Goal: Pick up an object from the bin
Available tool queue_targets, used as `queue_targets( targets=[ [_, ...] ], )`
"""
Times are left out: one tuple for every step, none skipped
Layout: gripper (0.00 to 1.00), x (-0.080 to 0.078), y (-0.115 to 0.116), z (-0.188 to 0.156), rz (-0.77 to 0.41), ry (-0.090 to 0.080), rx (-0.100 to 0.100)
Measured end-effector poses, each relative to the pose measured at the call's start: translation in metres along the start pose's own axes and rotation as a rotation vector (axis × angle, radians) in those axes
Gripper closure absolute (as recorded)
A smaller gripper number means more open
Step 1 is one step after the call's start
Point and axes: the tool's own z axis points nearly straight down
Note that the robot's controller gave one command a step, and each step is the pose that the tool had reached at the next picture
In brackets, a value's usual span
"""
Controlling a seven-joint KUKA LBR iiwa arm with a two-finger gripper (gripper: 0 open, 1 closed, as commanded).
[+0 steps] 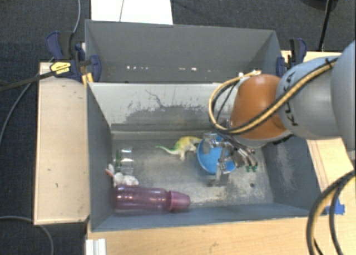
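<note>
My gripper [221,175] reaches down into the right middle of the bin, its metal fingers standing right over a round blue thing [207,161] on the floor. The blue thing lies partly behind the fingers, and I cannot see whether they close on it. A yellow-green toy dinosaur [179,147] lies just left of the blue thing, close to the gripper. A purple plastic bottle [149,199] lies on its side along the bin's front wall, left of the gripper.
A clear plastic piece [125,159] and a small pink-and-white thing [123,179] lie at the bin's left, above the bottle. The arm with its orange cover and cables comes in from the right over the bin's right half.
</note>
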Motion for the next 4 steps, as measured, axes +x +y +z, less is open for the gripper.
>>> queue_targets(
  targets=[
    [1.0, -0.005, 0.03, -0.015, 0.147, -0.009, -0.002],
    [1.0, -0.005, 0.03, -0.015, 0.146, -0.009, -0.002],
    [1.0, -0.002, 0.027, -0.051, 0.142, 0.002, -0.002],
    [0.0, -0.001, 0.021, -0.098, 0.148, -0.014, -0.003]
  ],
)
